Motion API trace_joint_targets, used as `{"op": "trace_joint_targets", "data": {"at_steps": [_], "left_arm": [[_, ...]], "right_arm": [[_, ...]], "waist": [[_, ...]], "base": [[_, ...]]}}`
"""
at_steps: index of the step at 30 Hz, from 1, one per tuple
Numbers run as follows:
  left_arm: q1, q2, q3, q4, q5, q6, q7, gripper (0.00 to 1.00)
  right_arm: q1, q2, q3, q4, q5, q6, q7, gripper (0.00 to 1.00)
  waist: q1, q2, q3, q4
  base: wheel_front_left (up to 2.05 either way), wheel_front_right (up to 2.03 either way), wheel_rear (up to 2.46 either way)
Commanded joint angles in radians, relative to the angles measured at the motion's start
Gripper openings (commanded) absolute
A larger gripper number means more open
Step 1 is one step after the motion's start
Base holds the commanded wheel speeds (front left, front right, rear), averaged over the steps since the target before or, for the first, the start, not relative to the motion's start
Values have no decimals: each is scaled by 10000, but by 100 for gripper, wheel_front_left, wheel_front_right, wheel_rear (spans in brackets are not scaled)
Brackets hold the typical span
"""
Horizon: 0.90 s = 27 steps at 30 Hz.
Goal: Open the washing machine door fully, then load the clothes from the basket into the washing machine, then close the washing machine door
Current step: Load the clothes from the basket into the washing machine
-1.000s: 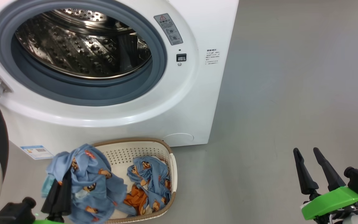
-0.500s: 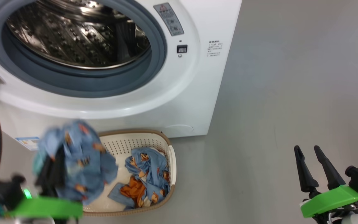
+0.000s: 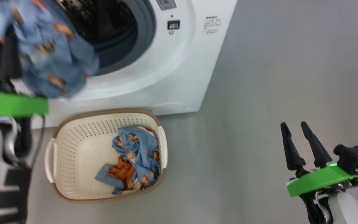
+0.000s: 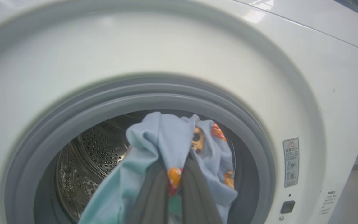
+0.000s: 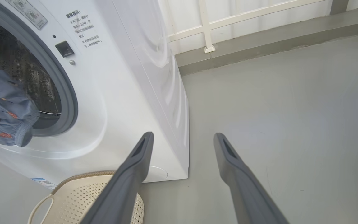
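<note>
The white washing machine (image 3: 166,77) stands with its mouth uncovered; the washing machine door is out of view. My left gripper (image 4: 177,161) is shut on a light blue printed garment (image 4: 166,133), held up just in front of the grey seal (image 4: 135,99) and steel drum (image 4: 98,149). From the head view this garment (image 3: 48,56) hangs at the upper left. More clothes (image 3: 132,161) lie in the cream basket (image 3: 73,130) on the floor below the machine. My right gripper (image 3: 294,126) stands open and empty over bare floor, far right; its fingers (image 5: 135,165) are spread wide.
Grey floor stretches to the right of the machine (image 5: 129,77). A white railing (image 5: 207,28) and a low ledge run along the back wall. The basket (image 5: 82,193) rim sits close against the machine's front base.
My left gripper has risen with the blue garment from just above the basket to the drum opening. The head camera has shifted too. The right gripper has stayed open in place.
</note>
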State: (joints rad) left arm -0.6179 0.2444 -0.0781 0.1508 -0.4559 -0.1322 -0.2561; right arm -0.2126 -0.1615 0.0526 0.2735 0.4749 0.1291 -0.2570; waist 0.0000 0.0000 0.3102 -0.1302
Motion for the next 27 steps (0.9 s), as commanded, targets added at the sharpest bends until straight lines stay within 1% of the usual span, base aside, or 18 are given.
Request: {"op": "trace_joint_targets", "data": {"at_steps": [1,4,5,12,16,23,27], "left_arm": [[-823,507,454,150,23,15,-57,0],[-1513,601,450,892,115,15,-57,0],[-1513,601,450,892,115,15,-57,0],[-2712,847,279,3090,412,15,-57,0],[-3347,837,190,4216,474,15,-57,0],[-4574,859,-792,6312,156,15,-57,0],[-5341,1017,-1408,7386,-115,15,-57,0]], "right_arm": [[-260,1,274,-286,-145,16,-48,100],[-447,82,292,-340,-166,16,-48,100],[-447,82,292,-340,-166,16,-48,100],[-802,281,518,-372,-258,16,-48,100],[-935,337,581,-379,-279,16,-48,100],[-1057,465,642,-356,-306,16,-48,100],[-1103,578,744,-351,-308,16,-48,100]], "waist": [[0,0,536,-339],[0,0,843,-444],[0,0,843,-444],[0,0,1372,-695],[0,0,1610,-757],[0,0,1936,-801],[0,0,2054,-906]], "base": [[0,0,0],[0,0,0],[0,0,0],[0,0,0],[0,0,0],[0,0,0],[0,0,0]]}}
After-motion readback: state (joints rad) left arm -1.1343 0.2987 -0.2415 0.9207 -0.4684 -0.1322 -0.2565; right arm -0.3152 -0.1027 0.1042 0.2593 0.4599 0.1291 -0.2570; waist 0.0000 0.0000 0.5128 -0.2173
